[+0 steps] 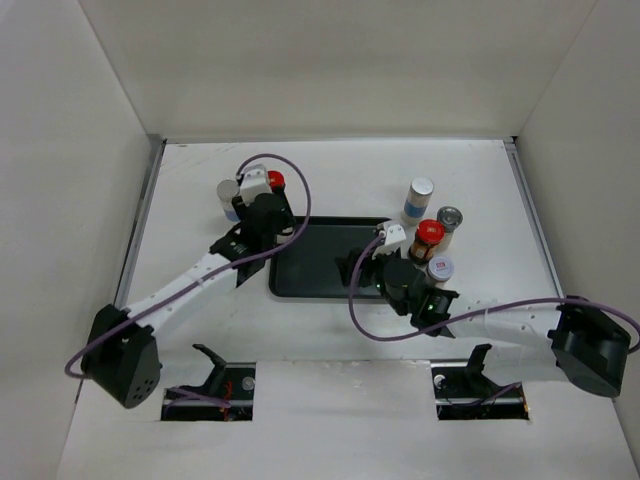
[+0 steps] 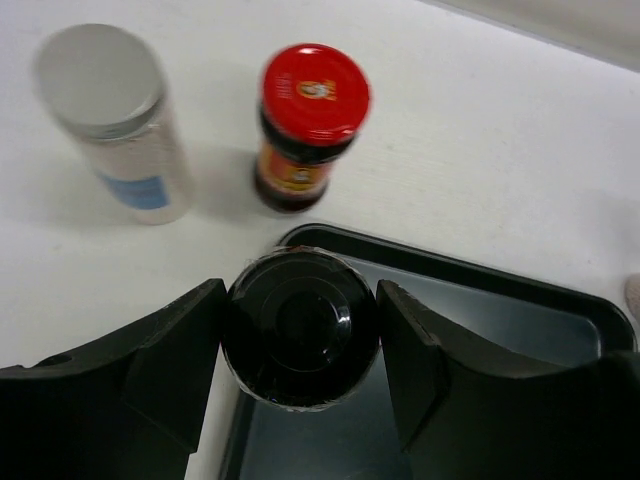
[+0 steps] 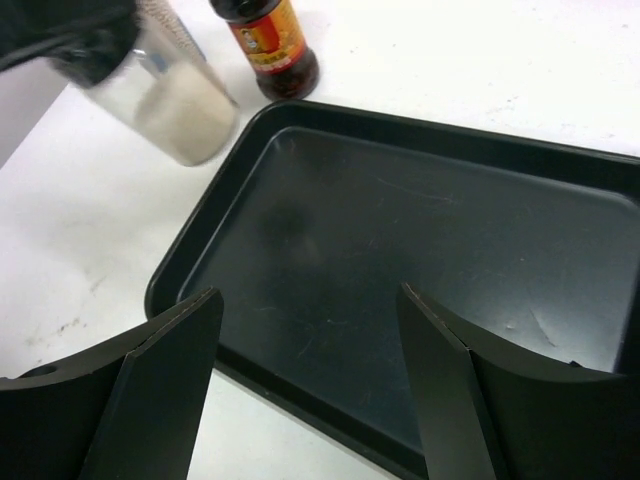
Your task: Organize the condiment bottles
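Snugly, glossy round black-capped bottle [image 2: 300, 340] (left tool [image 2: 300, 305]), flat tray [image 2: 520, 320]

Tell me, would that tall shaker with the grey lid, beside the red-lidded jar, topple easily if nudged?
Probably, if pushed high up: the shaker stands tall and narrow on the table. Its round body would likely roll once down. Its smooth wall may be slippery; the material cannot be told.
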Robot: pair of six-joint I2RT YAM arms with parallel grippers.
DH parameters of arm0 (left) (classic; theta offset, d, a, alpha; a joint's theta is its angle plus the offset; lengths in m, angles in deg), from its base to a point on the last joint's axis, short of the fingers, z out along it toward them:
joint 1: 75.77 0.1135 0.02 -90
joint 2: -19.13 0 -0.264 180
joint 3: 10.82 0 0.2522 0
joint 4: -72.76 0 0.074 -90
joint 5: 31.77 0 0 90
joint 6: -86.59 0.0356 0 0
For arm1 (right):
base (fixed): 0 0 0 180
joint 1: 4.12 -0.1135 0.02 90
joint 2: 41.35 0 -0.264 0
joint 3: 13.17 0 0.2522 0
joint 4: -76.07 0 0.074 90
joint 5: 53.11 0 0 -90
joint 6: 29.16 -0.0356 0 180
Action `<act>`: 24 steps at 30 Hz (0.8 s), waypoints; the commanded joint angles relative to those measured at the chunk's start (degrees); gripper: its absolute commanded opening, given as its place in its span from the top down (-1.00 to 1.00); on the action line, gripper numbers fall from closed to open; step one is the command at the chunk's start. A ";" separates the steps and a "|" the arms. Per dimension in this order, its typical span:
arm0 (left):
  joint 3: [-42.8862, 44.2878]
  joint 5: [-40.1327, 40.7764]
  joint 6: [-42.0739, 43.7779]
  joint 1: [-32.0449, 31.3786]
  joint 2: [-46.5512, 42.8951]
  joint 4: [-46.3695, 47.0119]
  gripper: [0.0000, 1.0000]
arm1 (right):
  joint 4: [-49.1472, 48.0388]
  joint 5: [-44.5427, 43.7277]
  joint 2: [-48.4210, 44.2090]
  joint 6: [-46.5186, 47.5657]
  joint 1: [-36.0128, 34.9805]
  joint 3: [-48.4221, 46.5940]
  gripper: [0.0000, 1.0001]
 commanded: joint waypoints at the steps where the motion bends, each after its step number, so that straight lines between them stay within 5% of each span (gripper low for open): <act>1: 4.76 -0.76 0.57 -1.24 5.69 7.95 0.29 | -2.80 -0.58 -1.88 -1.36 1.06 0.42 -0.53; 15: 7.85 -1.73 3.56 -1.77 19.60 15.08 0.23 | -2.53 -0.58 -3.11 -1.89 1.94 1.04 -0.53; 24: 6.53 -0.94 3.74 -2.30 17.24 15.34 -0.66 | -2.44 -0.67 -3.11 -1.97 1.86 0.86 -0.53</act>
